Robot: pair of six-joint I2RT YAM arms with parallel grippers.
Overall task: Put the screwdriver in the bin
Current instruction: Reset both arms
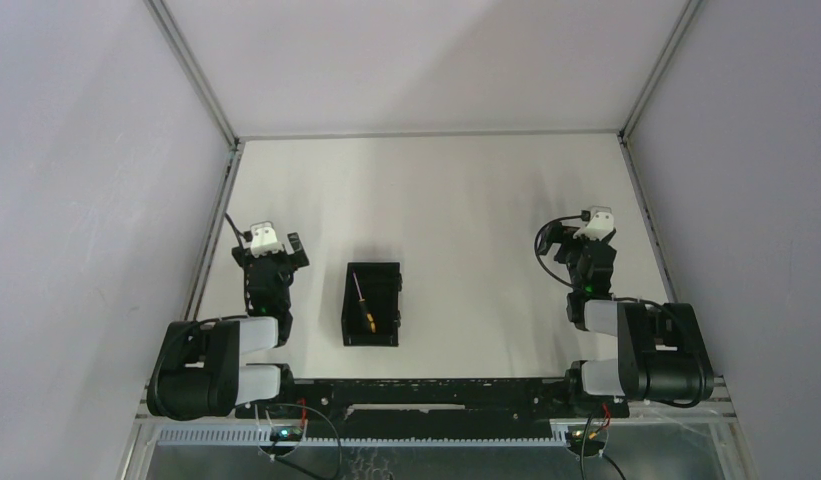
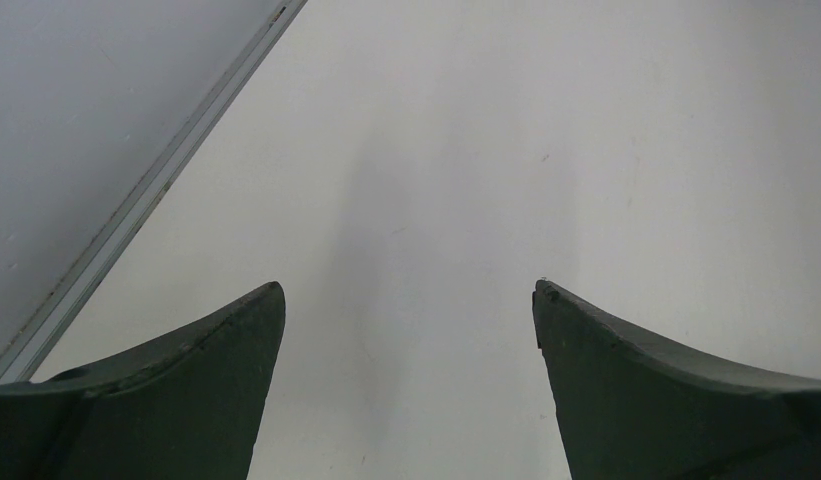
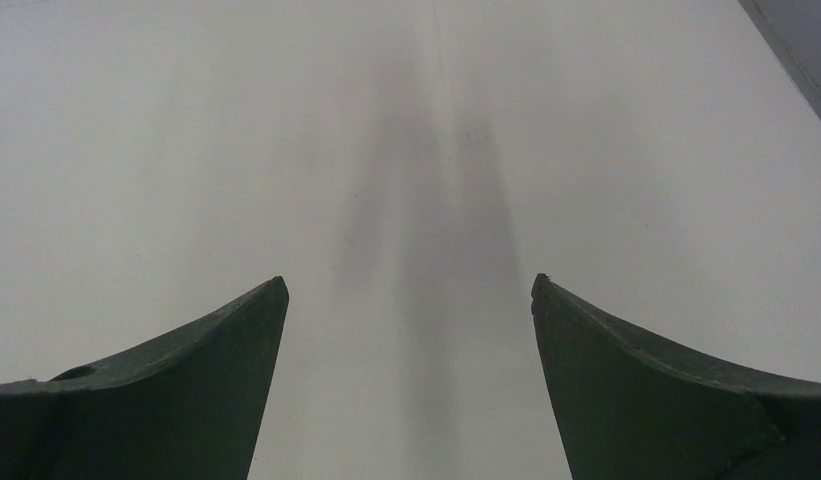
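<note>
Black plastic marks the bin [image 1: 372, 304] for you: a low open box sitting on the white table [image 1: 486, 200], left of the middle and towards the near edge. You find the screwdriver [image 1: 362, 302] lying inside it, along the left half of the floor. Its orange handle is at the near end and its thin light shaft points to the far end, leaning slightly left. It lies wholly within the walls, and both grippers are clear of it.

Your left gripper [image 2: 407, 290] hangs just left of the bin, apart from it, aimed at the far side of the table. From its wrist camera you see the two dark fingers [image 2: 186, 390] spread wide, with only white tabletop between them. A metal rail [image 2: 146, 190] runs along the table's left edge in that view. This gripper holds nothing.

Your right gripper [image 3: 408, 282] sits well apart from the bin, near the right edge of the table and about as far from you as the left one. Its fingers [image 3: 646, 390] also stand wide apart over plain white surface, with a soft grey shadow between them, and they grip nothing. A strip of grey wall [image 3: 801, 40] shows at the far right corner of that view.

Both arms are folded back close to their bases at the near edge.
</note>
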